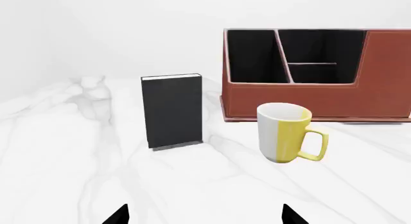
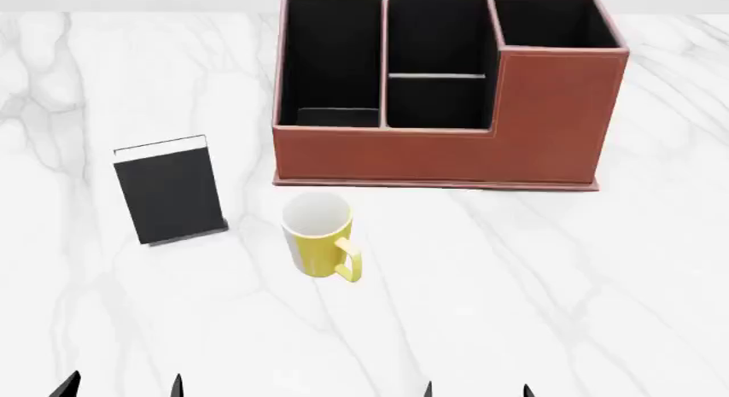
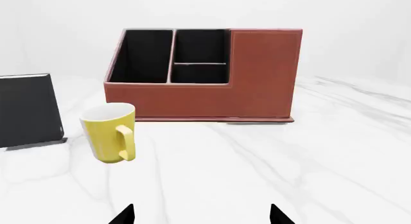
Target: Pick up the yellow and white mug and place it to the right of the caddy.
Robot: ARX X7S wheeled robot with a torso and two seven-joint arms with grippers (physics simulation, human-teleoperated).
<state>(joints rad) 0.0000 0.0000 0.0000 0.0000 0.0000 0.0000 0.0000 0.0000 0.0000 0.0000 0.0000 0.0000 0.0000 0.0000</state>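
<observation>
A white marbled worktop (image 2: pixel 547 269) with faint grey veins stretches out under me, running back to a plain pale wall.

The caddy (image 2: pixel 535 115) is my landmark. It stands upright toward the far side of the worktop, reddish-brown with pale stitching, its black-lined compartments open to the top and its front stepped, lower on one side and taller at the right end.

The mug (image 2: pixel 319 236) stands upright on the worktop just in front of the caddy's low front wall, near the left half of that wall but not touching it. It is yellow outside and white inside; from my left wrist a white band also shows down one side of it. Its loop handle points away from the caddy, toward me and a little to the right.

A black book (image 2: pixel 169 192) with white page edges stands upright to the left of the caddy and a little nearer to me than its front wall, well apart from the mug.

My left gripper (image 2: pixel 121 387) and my right gripper (image 2: pixel 476 390) both hang low at the near edge, well away from the caddy and from the mug. On each one only the dark tips show, spread wide apart with nothing between them, so both sets of jaws are released and hold nothing.
</observation>
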